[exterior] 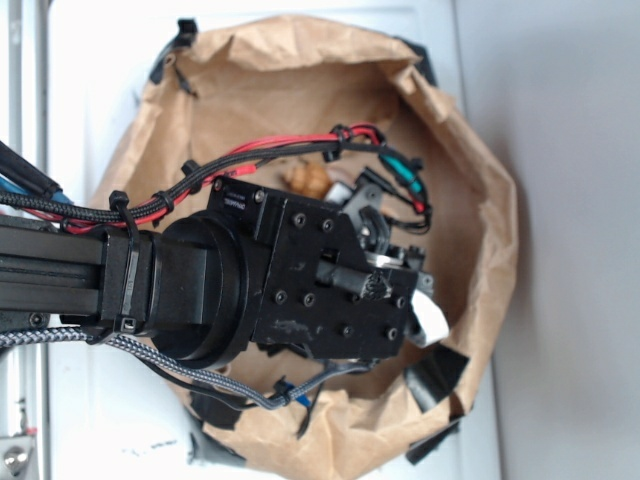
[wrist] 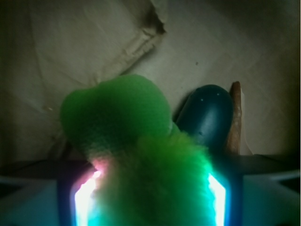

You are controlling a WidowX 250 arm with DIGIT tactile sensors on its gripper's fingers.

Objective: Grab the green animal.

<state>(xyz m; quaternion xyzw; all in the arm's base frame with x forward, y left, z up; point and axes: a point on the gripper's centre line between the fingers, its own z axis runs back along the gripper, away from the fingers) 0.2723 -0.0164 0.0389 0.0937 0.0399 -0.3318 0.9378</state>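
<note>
The green animal (wrist: 123, 115) fills the middle of the wrist view: a smooth pale-green round end on top and a fluffy lime-green body below. That fluffy body sits between the two glowing pads (wrist: 85, 200) of my gripper (wrist: 150, 193), reaching both of them, so the gripper is shut on it. In the exterior view my gripper (exterior: 408, 272) reaches down inside the brown paper bag (exterior: 300, 70), and the arm hides the toy.
A dark green glossy capsule (wrist: 207, 117) lies just right of the toy, with a thin orange-tan edge (wrist: 235, 117) behind it. An orange-tan seashell (exterior: 308, 180) rests on the bag floor beside the wrist. Crumpled paper walls ring the gripper.
</note>
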